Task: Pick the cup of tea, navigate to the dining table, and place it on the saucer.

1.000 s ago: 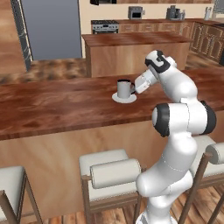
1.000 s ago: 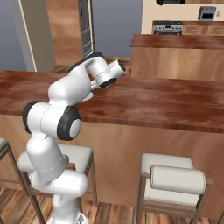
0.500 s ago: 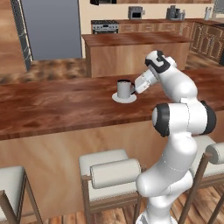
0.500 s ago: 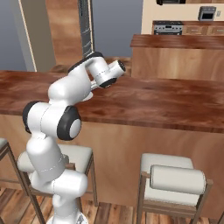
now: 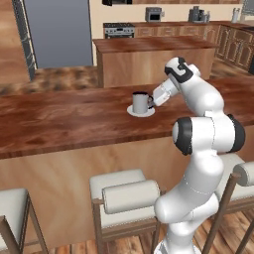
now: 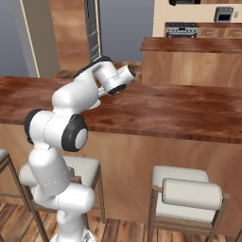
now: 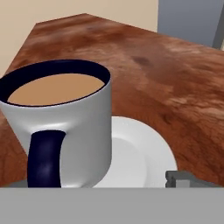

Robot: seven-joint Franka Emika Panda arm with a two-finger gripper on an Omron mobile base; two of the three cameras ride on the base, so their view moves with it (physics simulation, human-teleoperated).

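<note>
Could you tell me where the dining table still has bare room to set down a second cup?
The dining table is bare along its long left stretch, from the saucer out to the far left end. The only crowded spot is the saucer itself, where the cup of tea stands with the gripper close at its handle side.

- The place is a home kitchen with a dining area, rendered in simulation.
- A long bar-height dining table [image 5: 59, 119] with a glossy reddish-brown top runs across the foreground, and cushioned bar stools [image 5: 126, 198] stand along its near side.
- Beyond it stands a shorter wooden island [image 5: 149, 59] with a similar dark top.
- Along the far wall sit a stove [image 5: 118, 30], wooden cabinets [image 5: 233, 44] and small counter appliances [image 5: 155, 14].
- A large grey refrigerator [image 5: 62, 32] stands at the left, on a wood-plank floor [image 5: 59, 79].
- A cup of tea [image 7: 61, 118] on a white saucer [image 7: 140, 153] rests on the table.
</note>
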